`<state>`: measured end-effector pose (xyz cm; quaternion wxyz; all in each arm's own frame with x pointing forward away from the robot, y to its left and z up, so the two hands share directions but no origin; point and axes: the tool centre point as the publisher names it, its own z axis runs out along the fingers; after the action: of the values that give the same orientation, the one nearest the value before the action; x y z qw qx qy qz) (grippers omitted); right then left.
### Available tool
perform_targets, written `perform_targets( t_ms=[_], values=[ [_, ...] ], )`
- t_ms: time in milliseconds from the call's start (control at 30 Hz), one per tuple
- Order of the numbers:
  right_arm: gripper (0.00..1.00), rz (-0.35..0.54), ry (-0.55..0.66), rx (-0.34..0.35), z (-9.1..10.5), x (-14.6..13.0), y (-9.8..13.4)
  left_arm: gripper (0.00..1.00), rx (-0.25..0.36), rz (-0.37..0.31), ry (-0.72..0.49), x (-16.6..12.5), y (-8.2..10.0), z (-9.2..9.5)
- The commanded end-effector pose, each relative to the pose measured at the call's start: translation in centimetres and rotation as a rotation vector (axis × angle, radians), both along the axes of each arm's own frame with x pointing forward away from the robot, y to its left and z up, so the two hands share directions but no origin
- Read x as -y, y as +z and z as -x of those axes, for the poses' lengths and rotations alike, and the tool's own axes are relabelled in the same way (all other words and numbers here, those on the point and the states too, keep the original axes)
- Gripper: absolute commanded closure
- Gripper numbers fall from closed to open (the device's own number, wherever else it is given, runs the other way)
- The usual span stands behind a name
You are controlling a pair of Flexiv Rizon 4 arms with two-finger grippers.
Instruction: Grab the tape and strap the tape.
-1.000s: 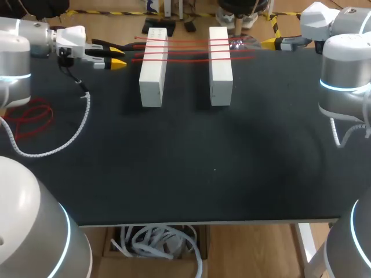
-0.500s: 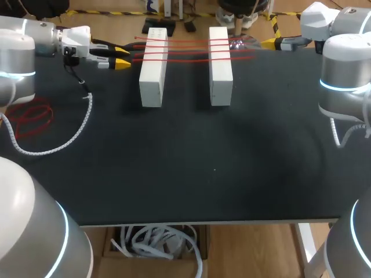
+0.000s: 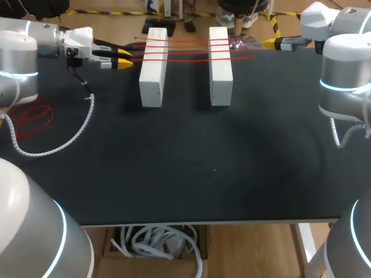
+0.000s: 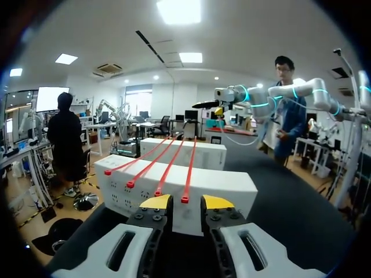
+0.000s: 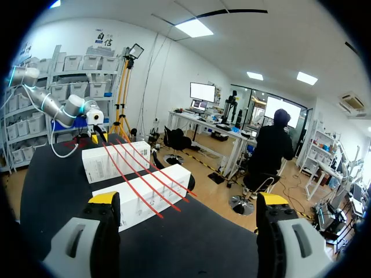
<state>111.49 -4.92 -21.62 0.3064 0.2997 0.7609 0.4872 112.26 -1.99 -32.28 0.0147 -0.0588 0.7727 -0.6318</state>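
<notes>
Parted left claw [image 3: 124,57] faces red ties [image 3: 188,50] spanning two white boxes [image 3: 152,75].

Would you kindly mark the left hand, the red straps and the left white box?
left hand [image 3: 124,58]: head view, between fingertips.
red straps [image 3: 188,52]: head view, midspan of one strap.
left white box [image 3: 152,81]: head view, top face.

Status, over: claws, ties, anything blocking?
Left claw open, at ends of red cable ties. Right claw wide open, empty. Ties across two white boxes. No obstruction seen.
</notes>
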Motion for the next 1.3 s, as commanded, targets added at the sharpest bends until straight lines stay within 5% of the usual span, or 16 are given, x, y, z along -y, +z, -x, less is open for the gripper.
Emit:
perform_targets(
  t_ms=[33, 1100, 1167, 1300],
  values=[
    [0.0, -0.001, 0.0, 0.001, 0.02, 0.03, -0.03, 0.75, -0.002, 0.009, -0.01, 0.14, -0.46, -0.49],
    [0.0, -0.001, 0.0, 0.001, 0.02, 0.03, -0.03, 0.87, -0.006, 0.03, -0.016, 0.72, -0.73, -0.45],
    [0.0, -0.001, 0.0, 0.001, 0.02, 0.03, -0.03, 1.0, -0.006, 0.031, -0.015, 0.73, -0.72, -0.44],
    [0.0, -0.001, 0.0, 0.001, 0.02, 0.03, -0.03, 1.0, -0.002, 0.045, -0.016, 0.85, -0.54, -0.33]
  ],
)
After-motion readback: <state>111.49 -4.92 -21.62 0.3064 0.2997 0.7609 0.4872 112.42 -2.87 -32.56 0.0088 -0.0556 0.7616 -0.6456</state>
